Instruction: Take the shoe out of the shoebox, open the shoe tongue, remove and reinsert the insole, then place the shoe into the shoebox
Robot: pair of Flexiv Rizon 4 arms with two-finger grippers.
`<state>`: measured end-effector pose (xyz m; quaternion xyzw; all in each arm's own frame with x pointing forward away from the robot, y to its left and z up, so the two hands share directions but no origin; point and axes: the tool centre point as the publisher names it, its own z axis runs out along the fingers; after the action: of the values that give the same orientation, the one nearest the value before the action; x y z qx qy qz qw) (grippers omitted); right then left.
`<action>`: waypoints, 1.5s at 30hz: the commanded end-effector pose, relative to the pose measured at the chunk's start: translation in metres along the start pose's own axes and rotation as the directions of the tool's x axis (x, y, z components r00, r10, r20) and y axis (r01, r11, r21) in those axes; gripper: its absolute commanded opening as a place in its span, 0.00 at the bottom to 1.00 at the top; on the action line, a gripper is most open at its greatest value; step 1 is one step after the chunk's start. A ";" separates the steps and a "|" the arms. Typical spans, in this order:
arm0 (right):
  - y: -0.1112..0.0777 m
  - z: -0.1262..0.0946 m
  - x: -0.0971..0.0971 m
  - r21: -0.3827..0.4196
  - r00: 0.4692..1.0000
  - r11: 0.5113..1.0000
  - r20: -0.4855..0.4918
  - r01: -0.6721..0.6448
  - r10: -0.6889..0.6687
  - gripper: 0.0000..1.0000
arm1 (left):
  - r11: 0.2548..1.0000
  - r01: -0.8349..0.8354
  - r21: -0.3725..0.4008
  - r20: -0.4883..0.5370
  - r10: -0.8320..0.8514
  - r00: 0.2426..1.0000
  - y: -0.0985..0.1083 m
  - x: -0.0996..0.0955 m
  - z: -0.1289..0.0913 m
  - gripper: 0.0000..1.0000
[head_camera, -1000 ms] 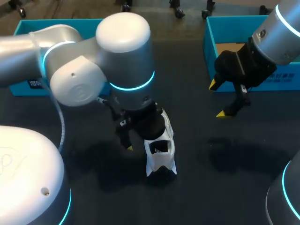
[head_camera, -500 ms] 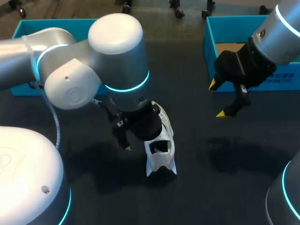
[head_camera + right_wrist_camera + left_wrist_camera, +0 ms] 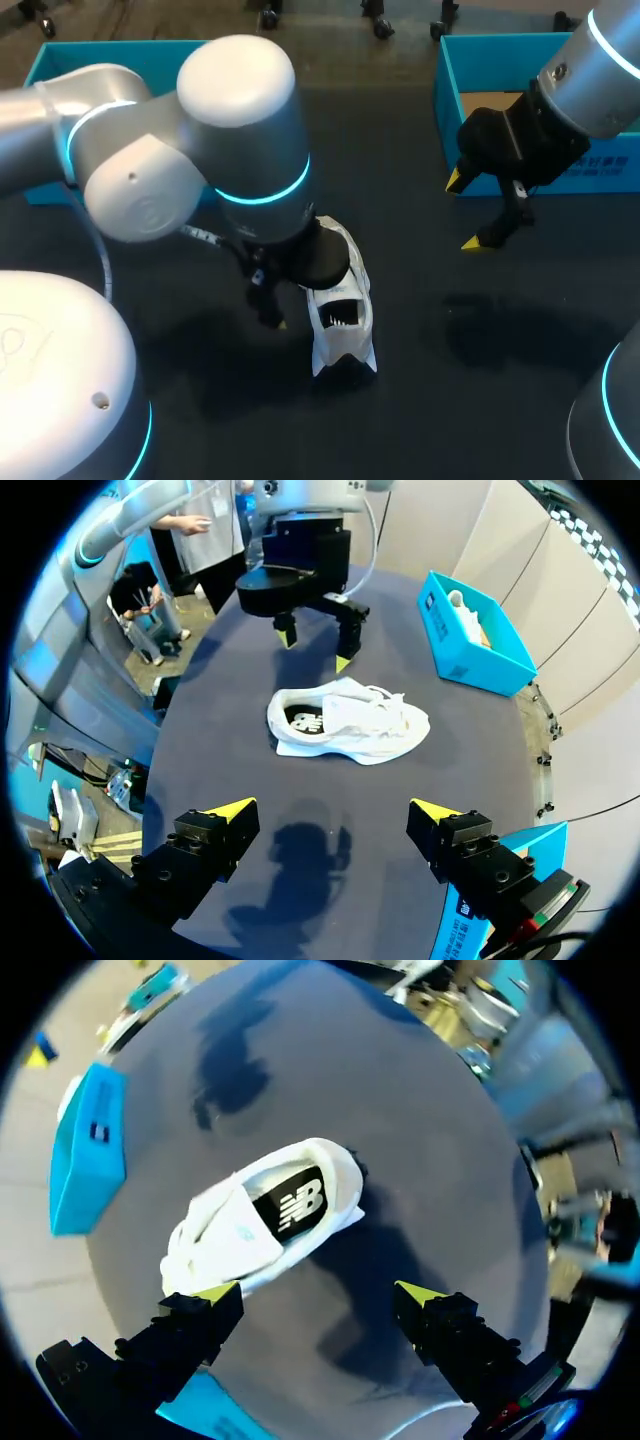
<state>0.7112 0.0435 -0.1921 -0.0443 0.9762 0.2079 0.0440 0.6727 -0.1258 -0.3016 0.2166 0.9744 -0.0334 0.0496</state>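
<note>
A white shoe [image 3: 340, 320] lies on the dark table, its dark insole showing through the opening [image 3: 298, 1203]. My left gripper [image 3: 300, 295] hangs open just above and beside it; in the left wrist view the shoe [image 3: 270, 1220] sits ahead of the spread yellow tips [image 3: 318, 1293], nearer one finger, untouched. My right gripper [image 3: 465, 212] is open and empty, raised in front of the blue shoebox [image 3: 450, 90] at the back right. From the right wrist the shoe [image 3: 345, 720] lies ahead of my right gripper [image 3: 333, 808], with the left gripper [image 3: 315, 645] beyond it.
A second blue box [image 3: 60, 60] stands at the back left, partly hidden by my left arm. In the right wrist view a blue box [image 3: 470, 630] holds something white. A blue box [image 3: 85, 1150] stands beyond the shoe in the left wrist view.
My left arm's elbow has swung a little to the left and its gripper has shifted slightly beside the shoe. The shoe and the right arm have stayed put.
</note>
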 end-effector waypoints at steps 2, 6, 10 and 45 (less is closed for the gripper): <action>0.000 0.002 -0.001 0.002 1.000 1.000 0.000 -0.001 0.001 1.00 | 0.976 0.213 -0.046 0.068 -0.210 0.975 -0.013 0.017 0.001 1.00; 0.000 0.002 -0.001 0.002 1.000 1.000 0.000 -0.001 0.001 1.00 | 0.955 0.293 -0.036 0.072 -0.290 0.954 -0.025 0.024 0.006 1.00; 0.000 0.002 -0.001 0.002 1.000 1.000 0.000 -0.001 0.001 1.00 | 0.948 0.317 -0.017 0.087 -0.315 0.945 -0.040 0.029 0.012 1.00; 0.000 0.002 -0.001 0.002 1.000 1.000 0.000 -0.001 0.001 1.00 | 0.905 0.425 0.020 0.143 -0.424 0.894 -0.090 0.026 0.099 0.98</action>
<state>0.7112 0.0435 -0.1921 -0.0442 0.9762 0.2079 0.0440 0.6172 -0.1980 -0.3882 -0.0043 0.9918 -0.0556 0.1151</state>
